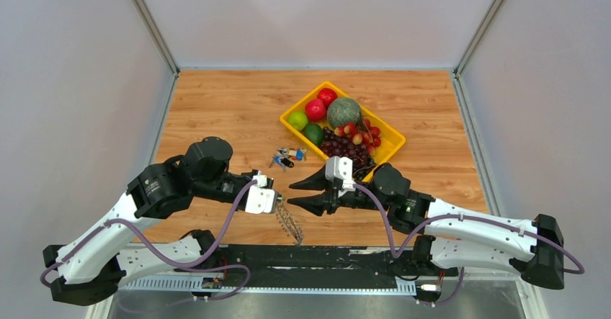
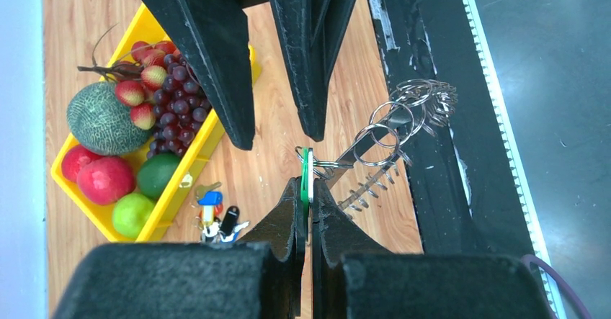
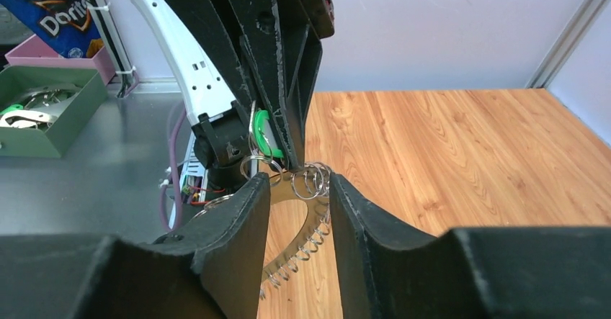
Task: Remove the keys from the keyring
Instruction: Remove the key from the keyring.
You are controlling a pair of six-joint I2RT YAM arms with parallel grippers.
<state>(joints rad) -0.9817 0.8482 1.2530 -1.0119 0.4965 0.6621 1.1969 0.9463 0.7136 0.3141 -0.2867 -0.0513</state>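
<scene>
Green tag point(image 2: 305, 166) clenched by left gripper point(image 2: 306, 187), wrist view only; right gripper point(image 3: 299, 183) parted just short of keys point(image 3: 310, 243), contact unclear.

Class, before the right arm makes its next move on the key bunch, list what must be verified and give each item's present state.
1. The left gripper pinches the small green tag: ok.
2. The large thin metal keyring hangs from that tag: ok.
3. The right gripper straddles the silver keys: not ok, it is just short of them.
4. The right fingers are closed on a key: not ok, gaps show on both sides.
5. The keyring's lower end is clear of the wooden table: cannot tell.
6. The small bunch of coloured keys lies apart from both arms: ok.
</scene>
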